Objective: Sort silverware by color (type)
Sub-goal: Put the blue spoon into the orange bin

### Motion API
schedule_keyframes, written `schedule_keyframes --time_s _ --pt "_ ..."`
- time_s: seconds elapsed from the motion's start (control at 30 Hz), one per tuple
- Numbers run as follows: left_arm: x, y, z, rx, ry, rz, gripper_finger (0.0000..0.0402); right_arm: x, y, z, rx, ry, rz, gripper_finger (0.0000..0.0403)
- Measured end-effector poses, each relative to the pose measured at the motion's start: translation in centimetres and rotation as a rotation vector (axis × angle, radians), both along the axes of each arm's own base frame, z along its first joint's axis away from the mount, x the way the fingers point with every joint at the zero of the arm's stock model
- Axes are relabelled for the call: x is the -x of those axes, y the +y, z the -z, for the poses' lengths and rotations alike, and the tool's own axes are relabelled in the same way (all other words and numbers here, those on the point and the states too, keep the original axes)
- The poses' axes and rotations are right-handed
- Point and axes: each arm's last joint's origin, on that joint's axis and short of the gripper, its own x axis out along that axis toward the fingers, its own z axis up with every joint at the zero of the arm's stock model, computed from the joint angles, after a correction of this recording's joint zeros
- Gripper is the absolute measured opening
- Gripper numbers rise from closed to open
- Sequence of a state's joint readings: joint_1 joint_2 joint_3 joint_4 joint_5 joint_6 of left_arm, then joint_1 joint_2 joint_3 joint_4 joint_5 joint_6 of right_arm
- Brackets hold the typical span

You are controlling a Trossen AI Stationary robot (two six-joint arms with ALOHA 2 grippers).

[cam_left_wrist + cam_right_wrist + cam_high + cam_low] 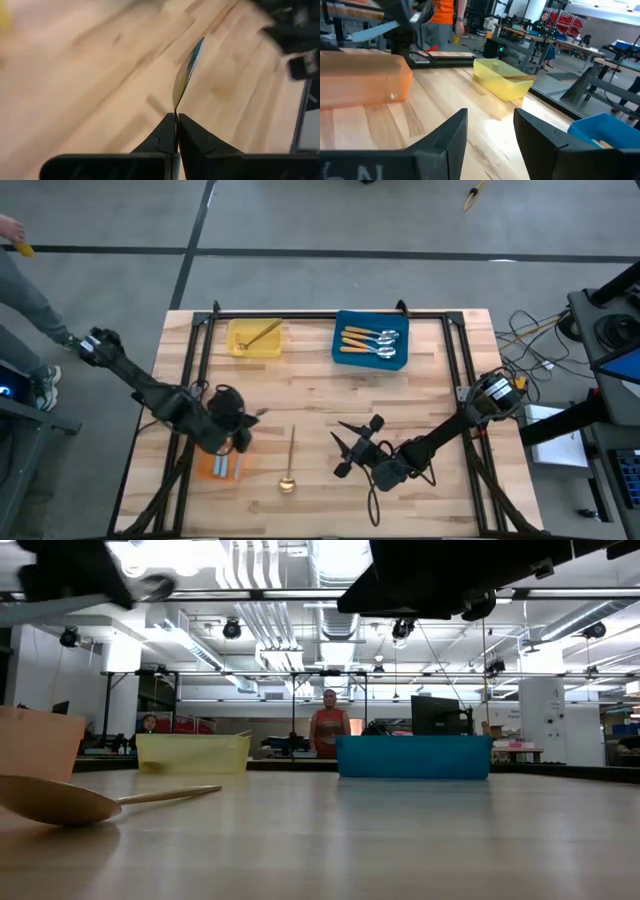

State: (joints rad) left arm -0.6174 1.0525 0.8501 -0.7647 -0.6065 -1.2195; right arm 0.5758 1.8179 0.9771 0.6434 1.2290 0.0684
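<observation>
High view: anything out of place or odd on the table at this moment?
One gold spoon lies loose on the bare table, outside all three trays. Sorting looks consistent by handle colour: orange-handled spoons sit in the blue tray, blue-handled ones in the orange tray. The left gripper is shut on a blue-handled spoon.

- Desk (pixel 430 410): pale wood planks.
- Trays: yellow tray (pixel 254 338), blue tray (pixel 371 340), orange tray (pixel 219 464).
- Gold spoon (pixel 289 465).
- Orange-handled spoons (pixel 368 342), silver bowls.
- End effectors: black.

Gold spoon (pixel 289 463) flat on table, orange-handled spoons (pixel 368 342) in blue tray (pixel 340 356)
</observation>
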Motion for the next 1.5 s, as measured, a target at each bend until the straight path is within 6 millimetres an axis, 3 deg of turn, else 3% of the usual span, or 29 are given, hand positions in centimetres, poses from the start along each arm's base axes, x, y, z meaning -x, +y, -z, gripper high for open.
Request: schedule_keyframes --time_s 0.23,0.4,0.77,1.5 --pt "3.1 -1.3 0.5 0.182 0.09 -0.075 0.0 0.0 0.0 0.1 -0.007 0.001 -0.003 0.0153" --pt "3.4 -2.3 1.5 0.194 0.141 -0.13 0.0 0.0 0.0 0.1 -0.005 0.003 -0.005 0.0149" --pt "2.4 -4.0 6.2 0.15 0.348 -0.289 0.0 -0.1 0.2 0.2 -0.034 0.01 -0.083 0.0147" --pt "5.1 -5.0 7.8 0.206 0.34 -0.393 0.0 -0.1 0.2 0.2 -0.039 0.015 -0.099 0.0141"
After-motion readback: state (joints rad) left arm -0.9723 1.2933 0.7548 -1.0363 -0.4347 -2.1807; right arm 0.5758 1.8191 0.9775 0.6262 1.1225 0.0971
